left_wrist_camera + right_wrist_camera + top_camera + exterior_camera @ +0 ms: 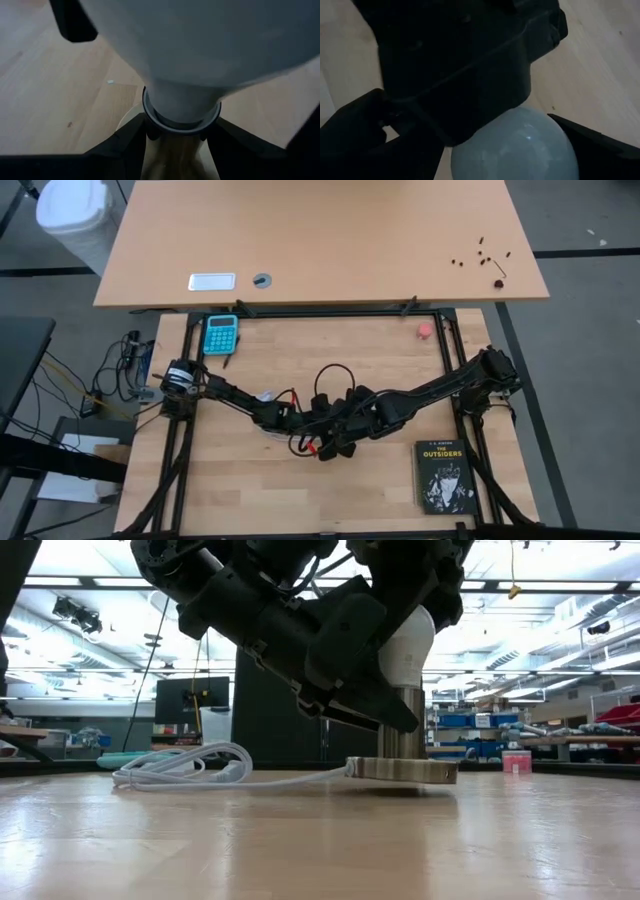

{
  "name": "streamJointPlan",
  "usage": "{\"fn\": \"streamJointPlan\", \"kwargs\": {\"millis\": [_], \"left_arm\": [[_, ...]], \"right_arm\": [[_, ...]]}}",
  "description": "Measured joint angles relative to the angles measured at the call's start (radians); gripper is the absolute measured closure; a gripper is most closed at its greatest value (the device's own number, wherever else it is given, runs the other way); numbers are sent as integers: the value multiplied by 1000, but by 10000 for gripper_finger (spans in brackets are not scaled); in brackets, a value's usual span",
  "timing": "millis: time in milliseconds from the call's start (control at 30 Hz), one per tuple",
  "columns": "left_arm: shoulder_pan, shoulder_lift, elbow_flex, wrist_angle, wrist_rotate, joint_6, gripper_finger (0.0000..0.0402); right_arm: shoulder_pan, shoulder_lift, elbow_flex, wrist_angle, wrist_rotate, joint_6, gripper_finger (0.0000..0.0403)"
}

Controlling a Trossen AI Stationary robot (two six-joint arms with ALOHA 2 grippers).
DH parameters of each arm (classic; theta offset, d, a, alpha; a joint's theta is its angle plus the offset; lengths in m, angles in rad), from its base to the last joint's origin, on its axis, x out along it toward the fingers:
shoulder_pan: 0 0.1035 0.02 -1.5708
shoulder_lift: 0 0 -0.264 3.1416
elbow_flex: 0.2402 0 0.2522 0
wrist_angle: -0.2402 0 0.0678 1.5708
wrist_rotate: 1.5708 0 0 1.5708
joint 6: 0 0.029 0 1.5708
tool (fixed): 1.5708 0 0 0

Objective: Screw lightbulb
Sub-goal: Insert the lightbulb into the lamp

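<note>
In the low view the white lightbulb [412, 643] stands upright in the silvery socket [404, 722], whose round base disc [402, 770] lies flat on the wooden table. My left gripper [180, 139] is shut on the socket just under the bulb. My right gripper [485, 142] hovers over the bulb's dome [516, 146], open, one finger on each side and clear of it. In the high view both grippers meet at the table's middle [315, 425] and hide the bulb. My left gripper pinches the socket's upright stem [176, 150] between its two fingers [125, 145], right below the grey collar [180, 125] under the bulb. The fingers come slanting down from the table's left side and lie across the stem. The socket stays upright, its disc on the table.
The socket's white cord [180, 765] lies coiled on the table beside the disc. A black book [444, 476] lies near the right front corner, a teal calculator [221, 333] at the far left, and a small pink-red round object [425, 330] at the far right.
</note>
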Motion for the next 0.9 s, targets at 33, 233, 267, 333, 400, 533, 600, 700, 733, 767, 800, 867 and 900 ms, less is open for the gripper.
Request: {"fn": "streamJointPlan", "kwargs": {"millis": [33,233,267,333,400,533,600,700,733,767,800,867,900], "left_arm": [[0,0,0,0,0,0,208],[0,1,0,-2,-2,0,208],[0,1,0,-2,-2,0,208],[0,1,0,-4,-2,0,208],[0,1,0,-5,-1,0,208],[0,2,0,-5,1,0,208],[0,2,0,-6,2,0,208],[0,3,0,-6,4,0,208],[0,3,0,-7,4,-1,208],[0,3,0,-8,4,-1,208],[0,3,-1,-9,4,-1,208],[0,3,-1,-10,4,-3,208],[0,3,-1,-10,4,-4,208]], "right_arm": [[0,0,0,-1,0,-1,59],[2,-17,0,-9,-5,-15,59],[3,-24,0,-7,-5,-16,59],[7,-37,0,-6,4,-20,59],[8,-45,1,-6,9,-22,59],[13,-57,1,-8,21,-26,59],[18,-63,2,-7,22,-29,59],[31,-82,9,-21,37,-31,59],[40,-95,11,-18,55,-31,59],[50,-110,12,-23,76,-31,60],[62,-124,14,-32,100,-28,60],[91,-146,14,-63,154,-11,60],[104,-154,14,-84,178,3,60]]}}
